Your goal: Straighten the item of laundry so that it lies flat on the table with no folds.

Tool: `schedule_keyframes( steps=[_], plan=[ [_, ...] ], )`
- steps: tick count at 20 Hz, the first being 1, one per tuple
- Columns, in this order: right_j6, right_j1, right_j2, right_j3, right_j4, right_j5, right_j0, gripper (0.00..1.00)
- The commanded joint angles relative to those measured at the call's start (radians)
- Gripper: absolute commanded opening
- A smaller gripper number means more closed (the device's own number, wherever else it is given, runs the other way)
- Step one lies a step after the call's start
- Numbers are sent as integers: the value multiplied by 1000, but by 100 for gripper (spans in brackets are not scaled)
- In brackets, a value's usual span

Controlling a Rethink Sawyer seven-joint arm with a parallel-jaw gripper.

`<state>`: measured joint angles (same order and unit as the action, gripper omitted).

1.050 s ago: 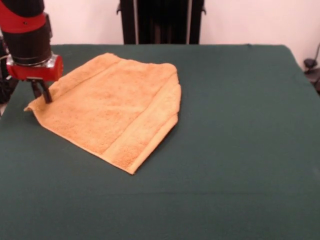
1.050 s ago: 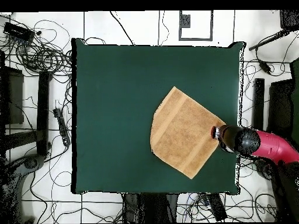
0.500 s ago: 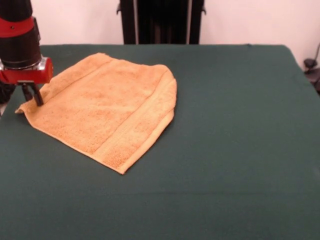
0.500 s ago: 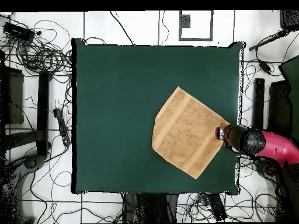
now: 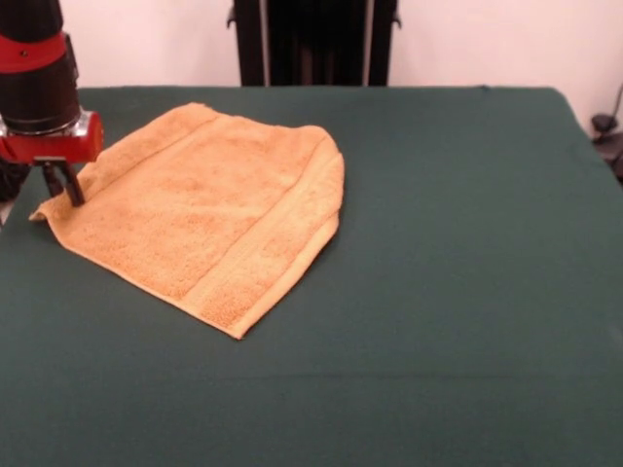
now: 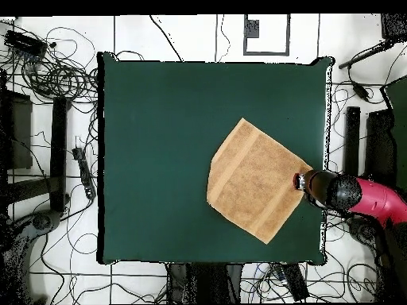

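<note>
At the left edge of the front view the gripper [image 5: 62, 187] is clamped on the towel [image 5: 204, 214]'s left corner. The towel spreads rightward across the table [image 5: 467, 292]; its right corner looks tucked under.

I see an orange-tan towel [image 5: 200, 214] with paler woven band stripes near two edges, a plain dark green tabletop [image 5: 467, 243], a red and black arm [image 5: 39, 78], a dark pincer [image 5: 60, 185]
</note>
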<state>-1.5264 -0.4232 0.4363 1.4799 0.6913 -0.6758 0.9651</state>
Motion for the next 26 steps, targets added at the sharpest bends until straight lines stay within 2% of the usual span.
schedule_keyframes(
  steps=[1,7,26],
  plan=[
    [360,69,105,-66,53,-97,-10,0],
    [419,93,118,-109,70,-114,14,0],
    [444,109,114,-146,62,-128,9,0]
  ],
)
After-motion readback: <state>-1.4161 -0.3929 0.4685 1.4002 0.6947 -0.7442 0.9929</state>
